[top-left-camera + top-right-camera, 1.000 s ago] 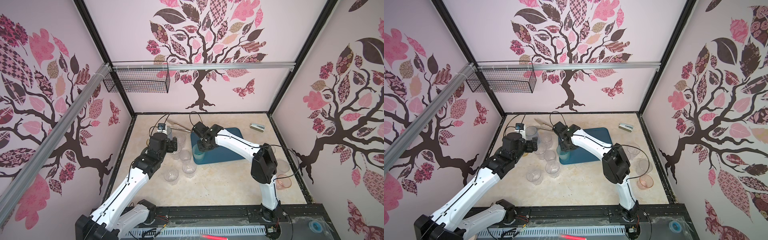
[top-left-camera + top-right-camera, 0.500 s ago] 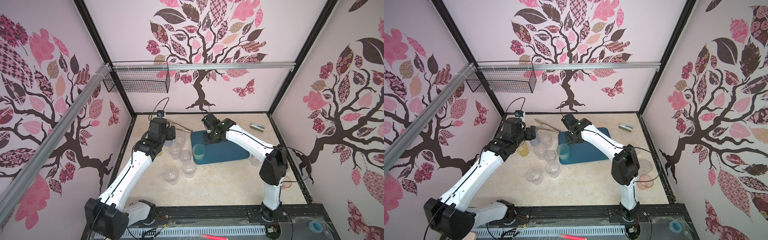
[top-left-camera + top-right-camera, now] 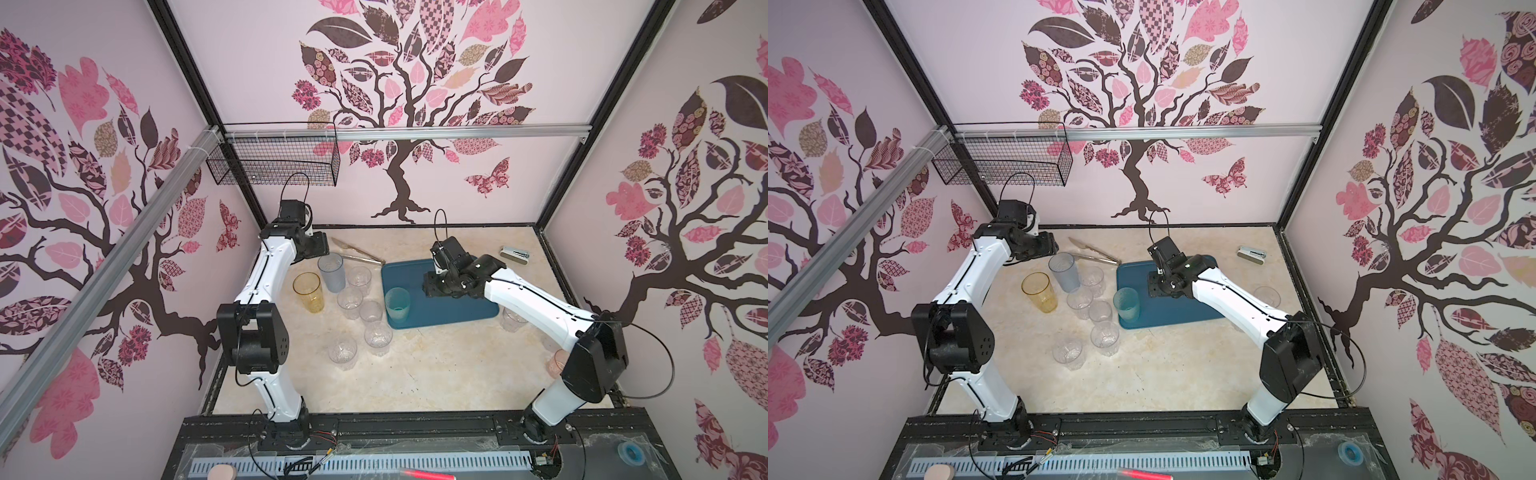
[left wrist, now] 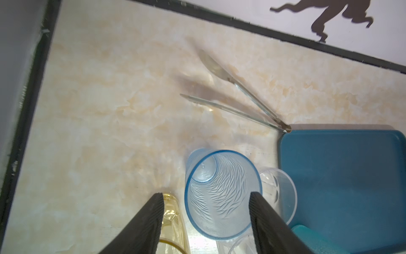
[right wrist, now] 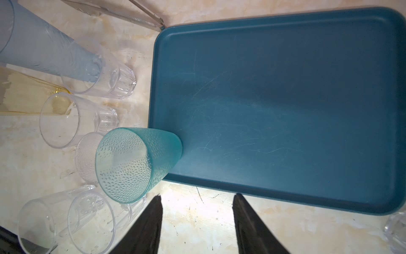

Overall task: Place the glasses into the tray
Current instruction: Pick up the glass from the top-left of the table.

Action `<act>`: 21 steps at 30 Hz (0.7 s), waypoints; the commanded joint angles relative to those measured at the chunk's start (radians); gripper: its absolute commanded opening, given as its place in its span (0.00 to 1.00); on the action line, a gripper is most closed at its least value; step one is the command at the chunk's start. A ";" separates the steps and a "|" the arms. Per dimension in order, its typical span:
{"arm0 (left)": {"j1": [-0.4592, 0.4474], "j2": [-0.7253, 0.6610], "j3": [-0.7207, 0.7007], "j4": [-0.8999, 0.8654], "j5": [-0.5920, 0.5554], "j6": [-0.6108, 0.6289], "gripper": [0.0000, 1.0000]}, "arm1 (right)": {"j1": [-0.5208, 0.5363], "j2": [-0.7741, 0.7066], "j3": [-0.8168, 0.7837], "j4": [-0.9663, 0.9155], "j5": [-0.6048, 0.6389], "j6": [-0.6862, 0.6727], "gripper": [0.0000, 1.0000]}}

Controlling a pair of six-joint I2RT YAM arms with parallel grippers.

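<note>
Top views: your teal-green glass (image 3: 397,307) stands upright in the tray (image 3: 457,309), at its near left corner; the other glasses you can see stand outside it
Both top views show you a beige marbled tabletop (image 3: 415,374) boxed by walls (image 3: 249,83) with pink-and-brown tree decals; your left arm stretches to the far left, left gripper (image 3: 323,252) over the blue-grey glass (image 3: 331,272), and your right arm bends over the tray, right gripper (image 3: 429,289) above its bare floor. Left wrist: jaws parted, still above the blue-grey glass's rim, not clamped; amber glass (image 4: 173,228) just beside. Right wrist: jaws parted, nothing between them; clear glasses (image 5: 87,116) crowd the tray's edge
</note>
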 commanded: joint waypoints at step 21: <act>0.013 0.199 0.117 -0.069 0.007 0.072 0.29 | 0.000 -0.046 -0.128 0.094 -0.131 0.093 0.55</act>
